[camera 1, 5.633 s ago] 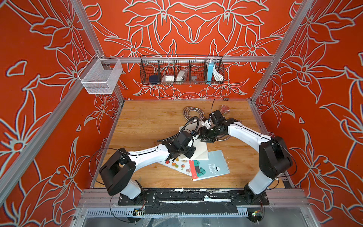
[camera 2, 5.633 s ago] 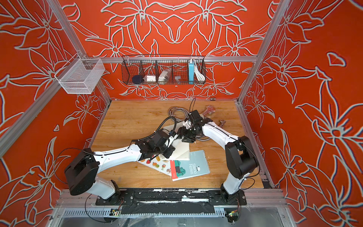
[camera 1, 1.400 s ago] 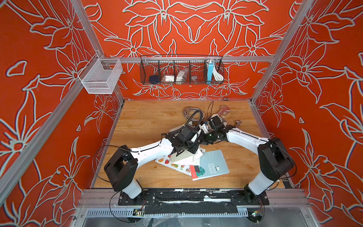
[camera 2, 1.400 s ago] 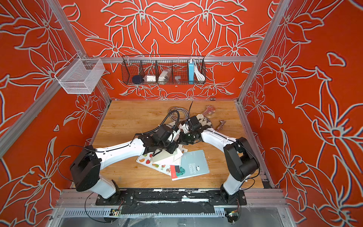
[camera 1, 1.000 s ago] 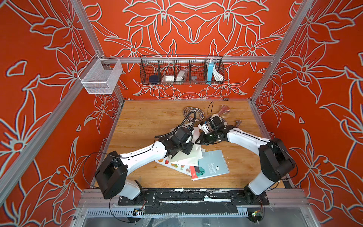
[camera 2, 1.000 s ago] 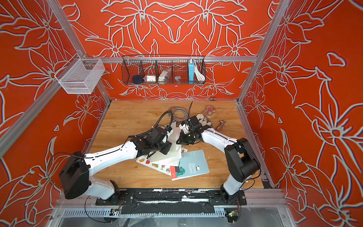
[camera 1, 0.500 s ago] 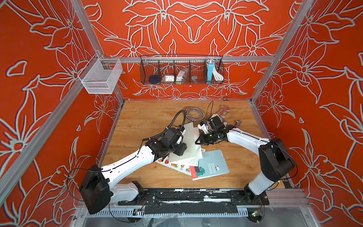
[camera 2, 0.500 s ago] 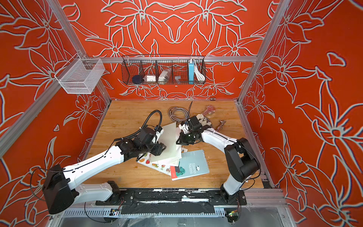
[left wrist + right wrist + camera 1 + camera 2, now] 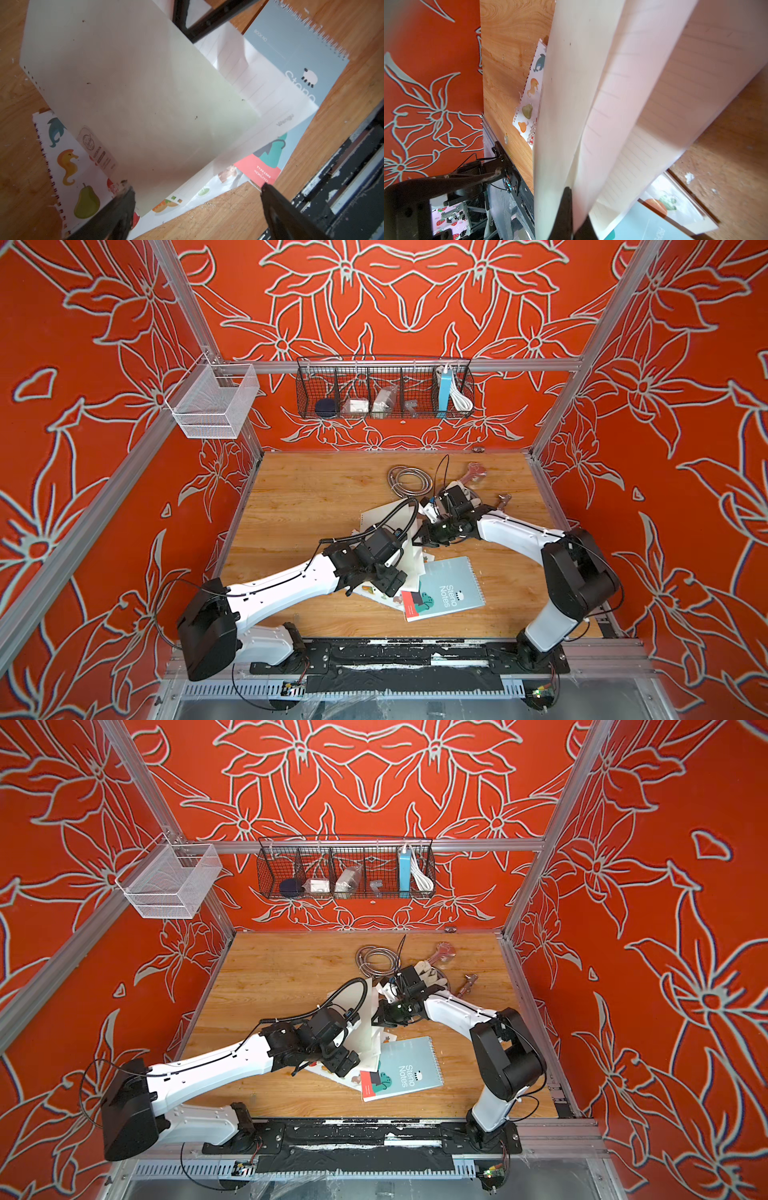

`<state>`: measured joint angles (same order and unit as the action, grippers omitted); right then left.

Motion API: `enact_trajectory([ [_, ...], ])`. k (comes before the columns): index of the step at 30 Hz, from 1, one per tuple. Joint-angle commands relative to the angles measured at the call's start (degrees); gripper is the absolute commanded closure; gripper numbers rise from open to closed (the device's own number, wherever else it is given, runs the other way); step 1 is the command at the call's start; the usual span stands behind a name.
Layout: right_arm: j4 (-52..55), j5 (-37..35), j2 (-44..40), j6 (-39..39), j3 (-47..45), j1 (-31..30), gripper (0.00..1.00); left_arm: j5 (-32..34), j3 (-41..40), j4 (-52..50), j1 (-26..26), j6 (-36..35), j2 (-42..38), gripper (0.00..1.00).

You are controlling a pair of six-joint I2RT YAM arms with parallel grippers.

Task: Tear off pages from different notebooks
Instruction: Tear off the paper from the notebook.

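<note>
the wooden table [image 9: 316,497] bears a fruit-picture notebook [image 9: 68,166], a blue steno notebook [image 9: 451,587] and a coiled metal hose [image 9: 397,488].

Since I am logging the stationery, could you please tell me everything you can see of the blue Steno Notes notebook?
The Steno Notes notebook is thin, closed and lies flat, cover up, on the wooden table near the front edge. Its pale blue card cover bears white lettering, a small sheep and a red strip; a wire spiral binds one short edge. A lined sheet overlaps its cover.
</note>
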<state>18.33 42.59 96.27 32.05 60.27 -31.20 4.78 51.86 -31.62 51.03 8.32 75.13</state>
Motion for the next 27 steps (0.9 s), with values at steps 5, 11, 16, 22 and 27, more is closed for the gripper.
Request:
enact_trajectory([
  [5, 0.1, 1.6, -0.2, -0.5, 1.5, -0.3, 1.00, 6.7, -0.9, 4.8, 1.0, -1.8, 5.2, 0.07],
  [11, 0.1, 2.0, -0.3, -0.6, 1.5, -0.3, 1.00, 7.9, -3.2, 9.9, 1.5, -2.6, 6.2, 0.07],
  [16, -1.3, 3.7, 0.3, 0.4, 1.3, -0.3, 1.00, 13.1, -3.8, 12.9, 2.4, -2.7, 8.8, 0.07],
  [22, -1.8, 5.0, 0.0, 0.7, 1.2, -0.3, 1.00, 19.5, -5.0, 16.9, 2.6, -3.3, 10.2, 0.29],
  [27, -1.0, 4.8, 0.0, 0.2, 1.0, -0.3, 1.00, 20.0, -5.4, 18.2, 2.6, -3.4, 8.8, 0.69],
])
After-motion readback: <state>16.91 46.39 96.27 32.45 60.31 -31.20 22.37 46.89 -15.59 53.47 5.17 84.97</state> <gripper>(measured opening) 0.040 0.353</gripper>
